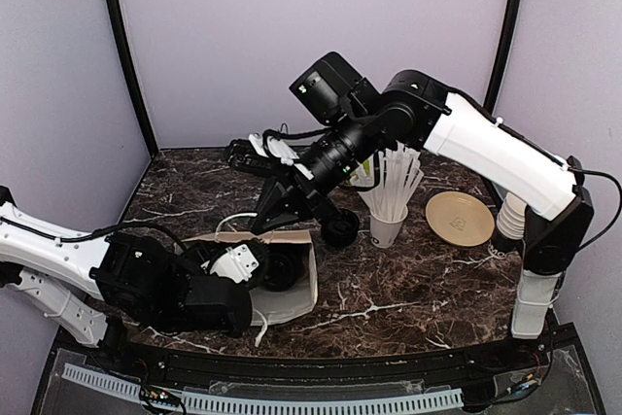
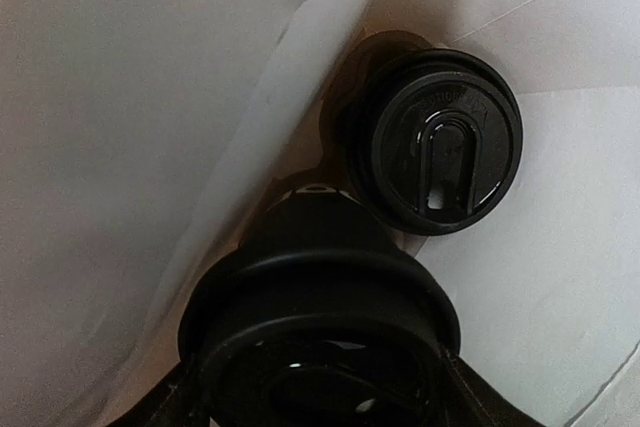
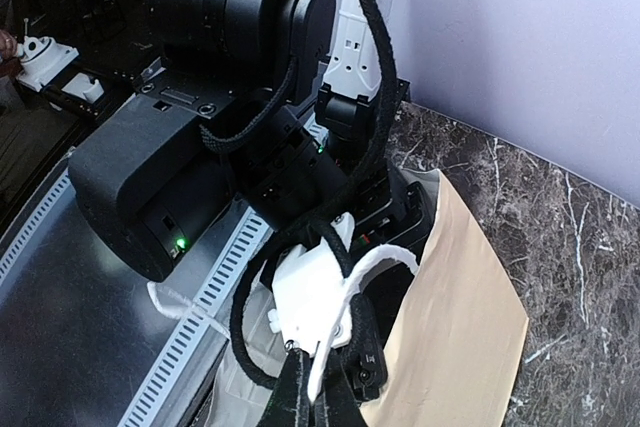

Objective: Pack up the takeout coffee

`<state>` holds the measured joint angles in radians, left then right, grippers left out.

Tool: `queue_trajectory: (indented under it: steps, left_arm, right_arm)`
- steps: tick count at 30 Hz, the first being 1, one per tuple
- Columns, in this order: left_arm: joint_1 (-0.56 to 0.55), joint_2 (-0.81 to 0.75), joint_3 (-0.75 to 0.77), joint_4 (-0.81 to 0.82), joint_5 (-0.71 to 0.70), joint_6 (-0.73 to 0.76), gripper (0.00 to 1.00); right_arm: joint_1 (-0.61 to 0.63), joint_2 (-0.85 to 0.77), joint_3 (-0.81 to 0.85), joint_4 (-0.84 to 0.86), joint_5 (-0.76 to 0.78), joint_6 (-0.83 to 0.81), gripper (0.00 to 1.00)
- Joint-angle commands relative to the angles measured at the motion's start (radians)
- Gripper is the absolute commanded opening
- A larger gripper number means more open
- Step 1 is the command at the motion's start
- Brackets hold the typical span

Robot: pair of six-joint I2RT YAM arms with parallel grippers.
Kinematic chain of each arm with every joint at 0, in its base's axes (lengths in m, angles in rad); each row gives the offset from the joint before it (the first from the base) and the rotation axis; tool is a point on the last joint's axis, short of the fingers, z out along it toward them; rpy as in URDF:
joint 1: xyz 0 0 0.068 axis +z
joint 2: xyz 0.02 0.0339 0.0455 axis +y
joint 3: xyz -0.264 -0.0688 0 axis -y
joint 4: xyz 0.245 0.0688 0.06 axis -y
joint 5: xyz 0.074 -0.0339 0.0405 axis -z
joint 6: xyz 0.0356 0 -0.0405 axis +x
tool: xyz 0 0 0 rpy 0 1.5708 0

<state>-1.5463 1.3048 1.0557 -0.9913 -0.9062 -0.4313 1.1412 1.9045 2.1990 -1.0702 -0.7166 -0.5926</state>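
A paper bag [image 1: 296, 284], tan outside [image 3: 465, 327] and white inside [image 2: 150, 97], lies open on the marble table. In the left wrist view, one black lidded coffee cup [image 2: 440, 142] stands inside the bag. My left gripper [image 2: 320, 402] reaches into the bag [image 1: 277, 267] and is shut on a second black lidded coffee cup [image 2: 320, 297], held just beside the first. My right gripper [image 3: 315, 402] is shut on the bag's white handle [image 3: 375, 272] and holds it up at the bag's mouth [image 1: 264, 219].
A low black round thing [image 1: 340, 230] stands just behind the bag; I cannot tell if it is a cup or lids. A white cup of straws [image 1: 389, 213], a tan disc [image 1: 459, 218] and a nested cup stack [image 1: 510, 221] stand right.
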Motion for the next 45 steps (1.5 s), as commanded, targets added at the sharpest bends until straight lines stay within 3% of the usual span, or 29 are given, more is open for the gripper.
queue_trajectory:
  steps: [1,4,9,22,32,45]
  left_arm:
    - [0.015,-0.024,-0.05,0.031,-0.017,-0.019,0.27]
    - [0.02,-0.018,-0.053,0.029,0.0,-0.033,0.27]
    - [0.021,0.005,-0.028,-0.088,0.002,-0.179,0.26]
    - [0.028,0.094,0.0,-0.186,-0.005,-0.307,0.24]
    - [0.129,0.036,-0.07,-0.032,0.076,-0.176,0.23]
    - [0.175,-0.017,-0.085,0.096,0.075,-0.044,0.22]
  right_arm:
    - [0.011,0.005,0.038,0.026,-0.033,0.011,0.0]
    - [0.011,0.008,0.046,0.028,-0.034,0.015,0.0]
    - [0.011,0.017,0.056,0.027,-0.039,0.019,0.0]
    - [0.011,0.026,0.066,0.065,-0.021,0.076,0.0]
    - [0.01,0.021,0.051,0.078,-0.041,0.099,0.0]
    - [0.001,0.04,0.052,0.083,-0.064,0.103,0.0]
